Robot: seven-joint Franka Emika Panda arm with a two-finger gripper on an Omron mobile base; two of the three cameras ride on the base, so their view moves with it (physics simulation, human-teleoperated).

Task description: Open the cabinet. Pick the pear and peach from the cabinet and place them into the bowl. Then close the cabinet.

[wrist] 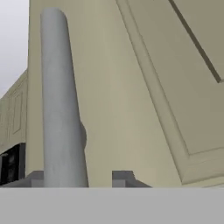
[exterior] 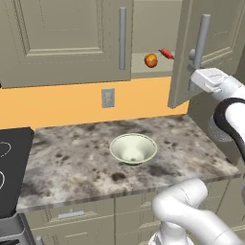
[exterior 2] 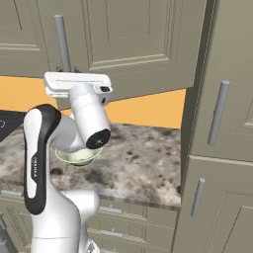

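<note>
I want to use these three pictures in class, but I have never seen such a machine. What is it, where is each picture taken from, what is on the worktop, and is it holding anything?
It is a white robot arm in a computer-drawn kitchen. Two pictures come from cameras behind the arm, left and right; the third looks along its gripper. The wall cabinet has its right door swung partly open, and the gripper's fingers sit either side of that door's bar handle; whether they squeeze it is unclear. Inside the cabinet you see a peach and a small red item. On the speckled counter stands an empty pale bowl.
</note>
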